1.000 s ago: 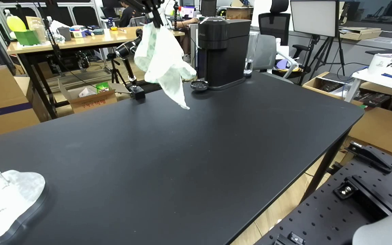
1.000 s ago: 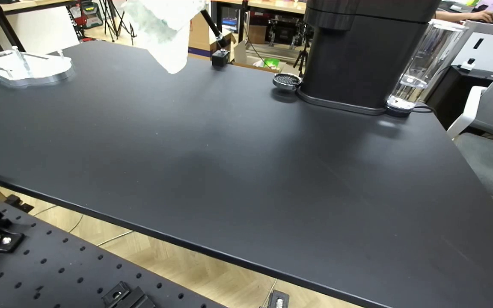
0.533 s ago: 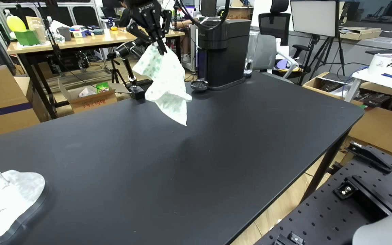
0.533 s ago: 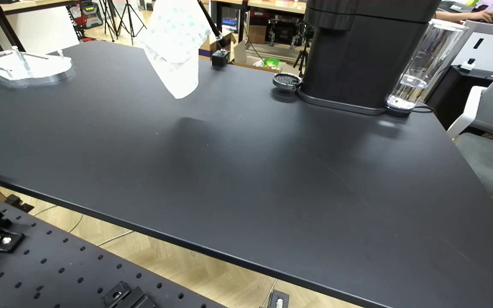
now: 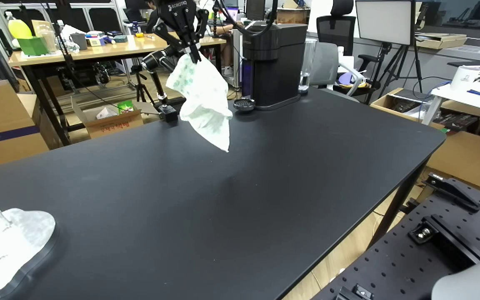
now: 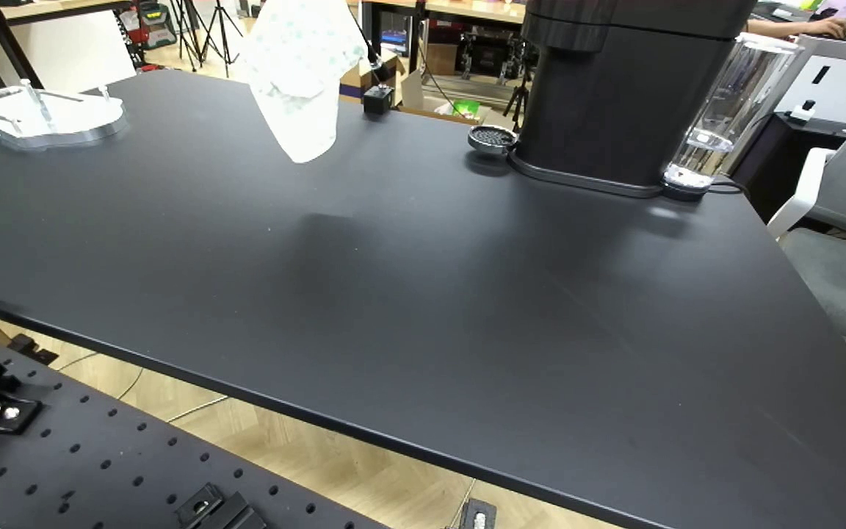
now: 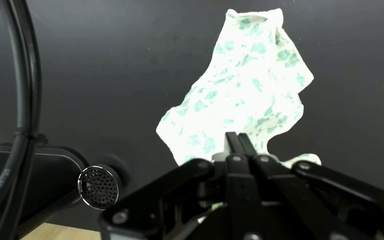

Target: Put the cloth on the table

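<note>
A wide, matte black tabletop spans both exterior views, its near edge running alongside a black perforated metal plate, with a strip of wood-patterned floor between them. A tall, boxy black appliance with a clear cylindrical tank stands by a corner of the far edge. Toward the other end of the table lies a low, white-topped slab with short pegs; the widest room for moving is the stretch of tabletop between the two, reaching to the near edge. A slim black clamp stand rises at the far edge, and a small round perforated tray juts from the appliance's foot.

A soft white cloth with a green leaf print hangs over the tabletop, its lowest corner apart from the surface. The black Robotiq gripper pinches its upper part: in the wrist view the two slim fingers stand nearly together, with the cloth spreading beneath and beyond their tips.

Against a second ago, cloth and gripper sit lower; against half a second ago, the cloth's bottom corner is slightly higher. The appliance, slab and stand keep their places.
</note>
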Motion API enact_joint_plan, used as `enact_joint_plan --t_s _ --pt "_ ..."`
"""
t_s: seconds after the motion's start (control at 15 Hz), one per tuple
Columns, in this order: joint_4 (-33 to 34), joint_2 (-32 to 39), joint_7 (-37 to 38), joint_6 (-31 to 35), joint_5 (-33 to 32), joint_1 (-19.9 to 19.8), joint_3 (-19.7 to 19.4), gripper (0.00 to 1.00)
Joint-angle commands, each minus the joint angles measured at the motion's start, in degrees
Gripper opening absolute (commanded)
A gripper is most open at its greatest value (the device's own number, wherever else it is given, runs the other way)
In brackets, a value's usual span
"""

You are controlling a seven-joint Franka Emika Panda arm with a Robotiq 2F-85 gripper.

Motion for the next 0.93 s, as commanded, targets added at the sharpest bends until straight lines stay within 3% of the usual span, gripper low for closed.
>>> enact_joint_plan --t_s 0.0,0.4,0.47,0.6,0.87 --pt "2.09 0.33 0.33 -0.12 1.62 -0.16 -1.2 0.0" --pt "2.87 0.72 -0.1 0.42 2.26 -0.4 -1.86 0.02" --pt "2.99 0.82 -0.22 0.21 2.4 -0.41 -1.89 0.27" --pt "2.79 0.82 -0.59 0.18 2.3 -0.41 -1.97 0.3" --pt "2.26 0.2 -0.61 0.29 2.16 -0.36 -2.03 0.58"
